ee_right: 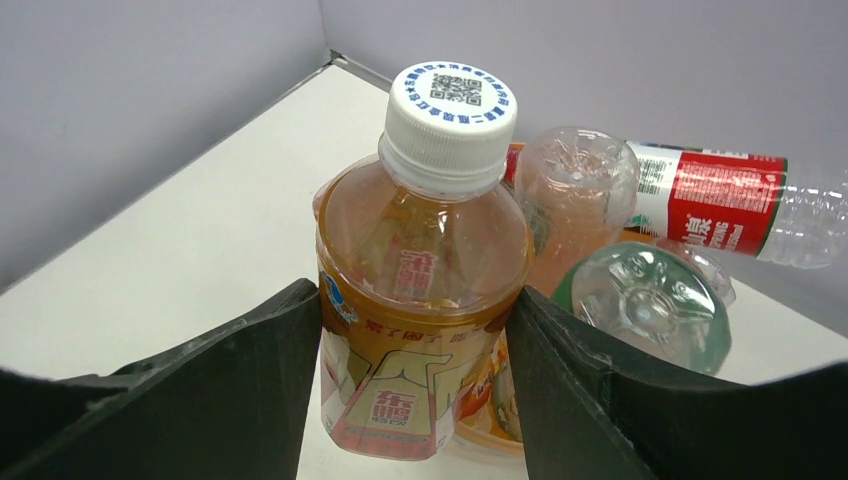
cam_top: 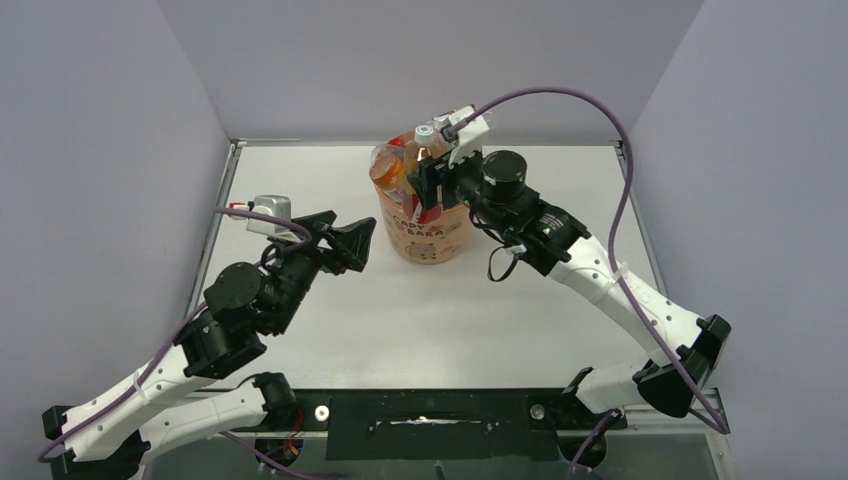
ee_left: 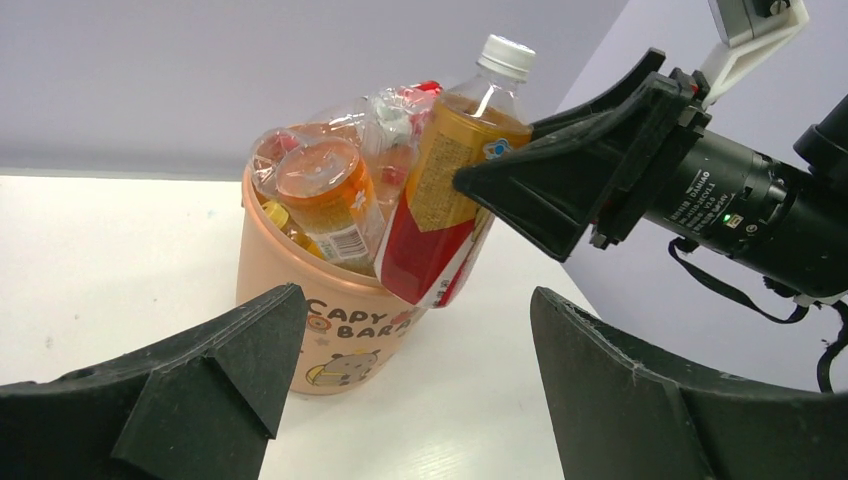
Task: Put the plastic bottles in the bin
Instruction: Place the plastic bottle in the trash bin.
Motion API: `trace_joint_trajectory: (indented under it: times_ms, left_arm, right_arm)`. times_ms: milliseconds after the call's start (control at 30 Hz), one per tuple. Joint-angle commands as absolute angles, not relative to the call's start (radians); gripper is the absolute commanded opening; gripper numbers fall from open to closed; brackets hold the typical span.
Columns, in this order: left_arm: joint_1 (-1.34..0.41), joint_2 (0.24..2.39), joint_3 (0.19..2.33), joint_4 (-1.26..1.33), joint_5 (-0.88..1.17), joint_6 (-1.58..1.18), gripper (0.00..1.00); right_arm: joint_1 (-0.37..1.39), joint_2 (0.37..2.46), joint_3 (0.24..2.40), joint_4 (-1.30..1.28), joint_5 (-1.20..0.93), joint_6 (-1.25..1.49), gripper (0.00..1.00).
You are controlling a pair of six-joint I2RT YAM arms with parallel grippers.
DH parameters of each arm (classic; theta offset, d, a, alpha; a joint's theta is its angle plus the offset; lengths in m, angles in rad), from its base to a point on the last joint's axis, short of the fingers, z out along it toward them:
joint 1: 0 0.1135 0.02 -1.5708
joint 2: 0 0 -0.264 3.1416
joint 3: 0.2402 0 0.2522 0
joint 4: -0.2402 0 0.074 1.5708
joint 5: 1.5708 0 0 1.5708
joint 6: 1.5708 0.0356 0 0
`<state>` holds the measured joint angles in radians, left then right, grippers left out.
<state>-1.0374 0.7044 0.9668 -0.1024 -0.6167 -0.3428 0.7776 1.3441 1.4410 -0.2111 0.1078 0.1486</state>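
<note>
White desk (cam_top: 420,320), grey walls. The bin (cam_top: 430,240) stands at twelve o'clock from my bases, heaped with bottles (ee_left: 325,195). My right pincer (cam_top: 435,185) grips a white-capped tea bottle (ee_right: 425,260) at the rim, around its six o'clock. I take this for the drop step. The left pincer (cam_top: 358,243) hangs wide and empty at the bin's nine. Next, I judge, I should release where the heap leaves room, or the bottle may roll off.
</note>
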Motion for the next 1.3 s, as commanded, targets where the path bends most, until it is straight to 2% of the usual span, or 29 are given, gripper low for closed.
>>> trace_joint_trajectory:
  times_ms: [0, 533, 600, 667, 1000, 1267]
  left_arm:
    - [-1.032, 0.700, 0.987, -0.116, -0.611, -0.357, 0.83]
    - [-1.032, 0.736, 0.981, -0.084, -0.583, -0.356, 0.83]
    - [-1.032, 0.743, 0.984, -0.081, -0.577, -0.356, 0.83]
    - [-1.032, 0.748, 0.986, -0.078, -0.572, -0.356, 0.83]
    - [-1.032, 0.768, 0.996, -0.074, -0.557, -0.359, 0.83]
    - [-1.032, 0.784, 1.010, -0.072, -0.548, -0.355, 0.84]
  right_arm:
    - [0.844, 1.381, 1.527, -0.163, 0.307, 0.013, 0.49]
    - [0.866, 1.371, 1.483, -0.164, 0.403, -0.029, 0.57]
    - [0.862, 1.374, 1.478, -0.164, 0.403, -0.026, 0.60]
    - [0.861, 1.374, 1.471, -0.164, 0.406, -0.020, 0.67]
    - [0.842, 1.356, 1.454, -0.168, 0.414, -0.001, 0.81]
    - [0.838, 1.344, 1.465, -0.169, 0.403, 0.000, 0.87]
